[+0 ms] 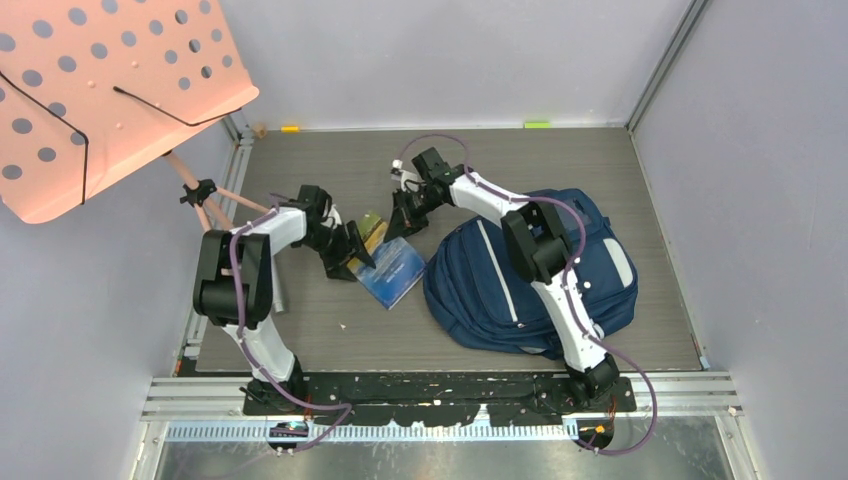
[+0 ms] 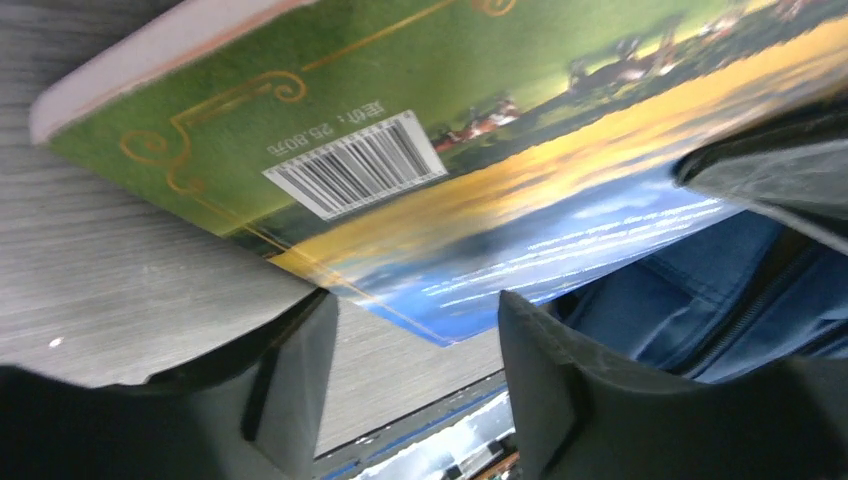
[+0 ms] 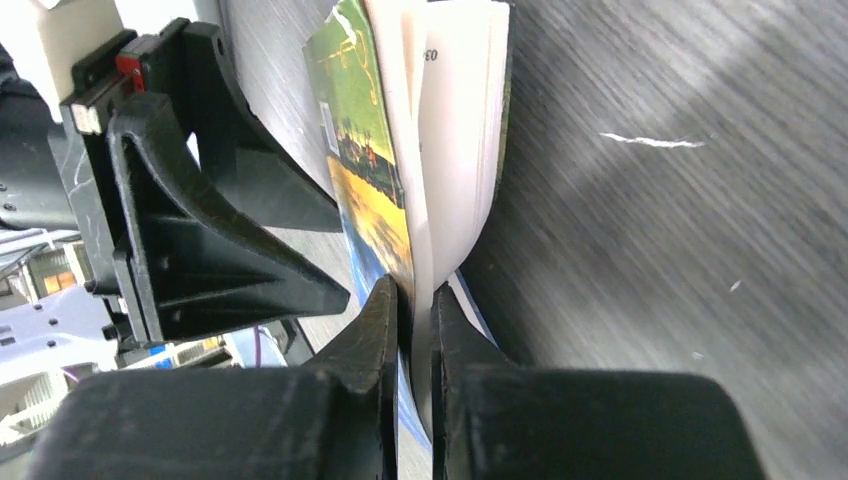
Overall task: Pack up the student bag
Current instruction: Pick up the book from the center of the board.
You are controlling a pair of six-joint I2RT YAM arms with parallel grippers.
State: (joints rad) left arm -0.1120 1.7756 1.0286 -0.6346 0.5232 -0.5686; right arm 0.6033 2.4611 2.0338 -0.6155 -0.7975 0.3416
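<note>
— When we look down from above, what do we see under and around the student bag (image 1: 470, 290)?

— We see it lying flat on a dark grey, wood-grained table (image 1: 300, 170), on the right half, with the right arm reaching over it. Pale lilac walls (image 1: 450, 60) close the table in on three sides. A pink perforated panel (image 1: 110, 90) juts in far to the bag's left.

— And just left of the bag?

— We find a book (image 1: 392, 265) at the bag's edge, though we cannot tell whether the two touch. The left gripper (image 1: 345, 255) is at the side of the book away from the bag, and the right gripper (image 1: 405, 215) is at its far end.

— What do the wrist views add for us?

— From the right wrist we see the right gripper's jaws pinched narrow on the book's cover and a few leaves, with the other pages fanning apart. The overhead view hides that. A white scratch (image 3: 650, 142) marks the table there. From the left wrist we see the left gripper's jaws standing wide with nothing between them. The tilted cover and its barcode (image 2: 355, 165) are above them, and the bag's blue cloth is beyond.
</note>
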